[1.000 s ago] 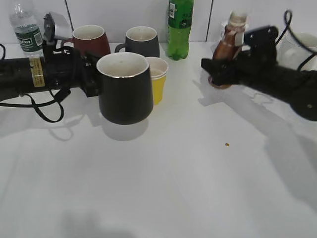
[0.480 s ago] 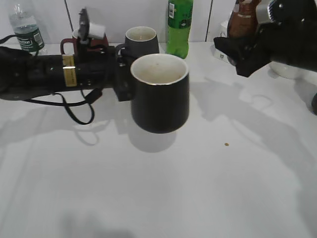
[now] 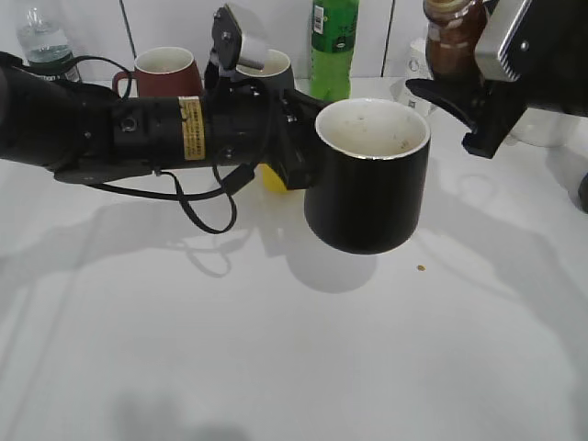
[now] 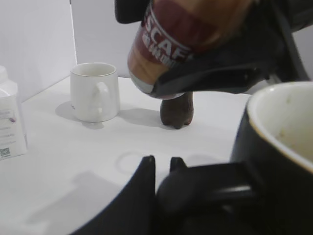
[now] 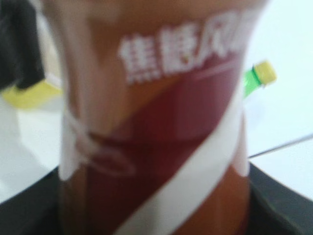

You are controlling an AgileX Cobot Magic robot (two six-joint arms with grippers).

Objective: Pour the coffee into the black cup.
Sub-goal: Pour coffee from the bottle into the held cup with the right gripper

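My left gripper (image 3: 296, 156) is shut on the handle of the black cup (image 3: 367, 184) and holds it upright above the middle of the table. The cup's white inside looks empty. My right gripper (image 3: 459, 92) is shut on the coffee bottle (image 3: 452, 37), held tilted in the air just above and right of the cup. In the left wrist view my left gripper (image 4: 164, 164) clamps the handle, the cup's rim (image 4: 279, 127) is at the right and the bottle (image 4: 181, 39) hangs above. In the right wrist view the bottle's label (image 5: 156, 122) fills the frame.
A maroon mug (image 3: 165, 69), a dark grey mug (image 3: 276, 64), a green soda bottle (image 3: 333, 50) and a water bottle (image 3: 41, 41) stand along the back. A yellow cup (image 3: 269, 176) is hidden behind my left arm. A white mug (image 4: 94, 91) and a white bottle (image 4: 7, 122) stand further right.
My left arm has carried the black cup to the right and nearer the camera. My right gripper has lifted the coffee bottle off the table and moved it up.
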